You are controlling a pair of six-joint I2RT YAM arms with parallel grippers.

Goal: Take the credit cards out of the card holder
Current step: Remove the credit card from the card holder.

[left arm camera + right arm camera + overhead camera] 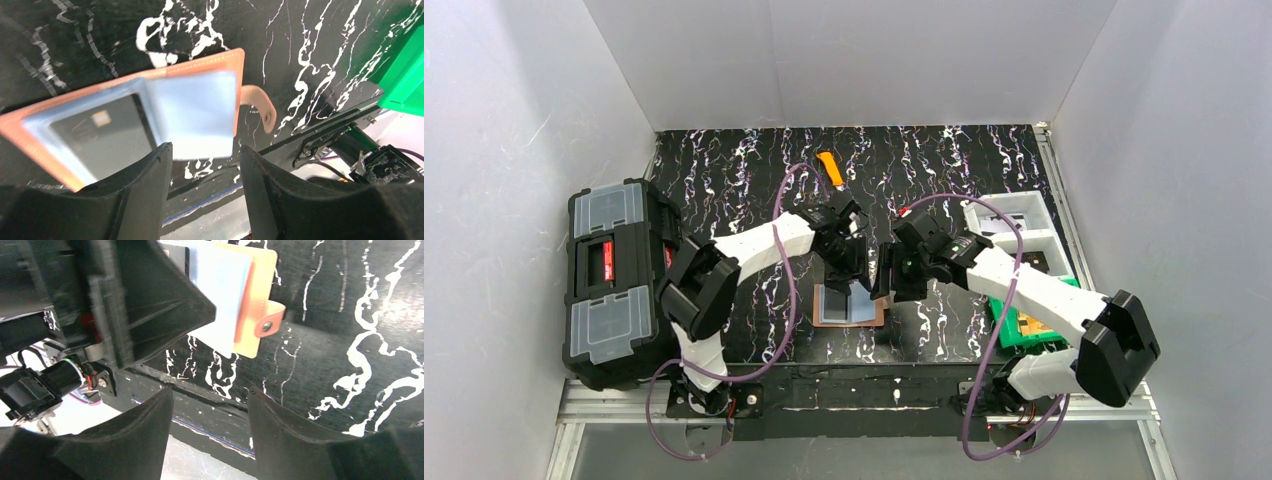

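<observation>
The card holder (849,305) lies open on the black marbled table near its front edge. It is tan-orange with a side tab (257,102). A pale blue-grey card (195,112) lies on its right half and overhangs the near edge. A dark panel (100,135) shows in the left pocket. I cannot pick out an orange-tan card. My left gripper (852,275) hovers over the holder's far edge, open and empty (206,147). My right gripper (886,285) is open and empty just right of the holder (210,390). The right wrist view shows the card (220,295) and the holder (257,300).
A big black toolbox (614,280) stands at the left. An orange-and-black utility knife (829,168) lies at the back centre. A white tray (1014,225) and a green bin (1024,320) are at the right. The table's front edge (210,390) is close below both grippers.
</observation>
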